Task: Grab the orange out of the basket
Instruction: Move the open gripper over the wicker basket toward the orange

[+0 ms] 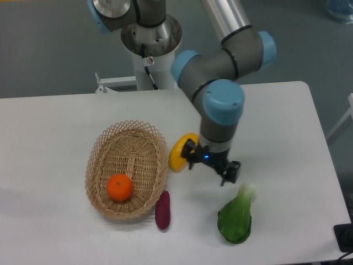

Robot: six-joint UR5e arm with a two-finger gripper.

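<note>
A: Where is the orange (119, 187)?

B: Inside the wicker basket (144, 142), toward its near end, on the white tabletop (49, 138).

A: And the pincer (210, 165)?

B: Open and empty, hanging right of the basket, partly covering the yellow mango-like fruit (177, 154). A purple sweet potato (162, 210) lies beside the basket; a bok choy (236, 217) sits farther right.

Hides the right part of the yellow fruit (177, 155) behind the gripper (211, 164). Perhaps open, with fingers too small and dark to judge. Cuts off a black object (344, 237) at the right edge and the arm (220, 22) at the top.
</note>
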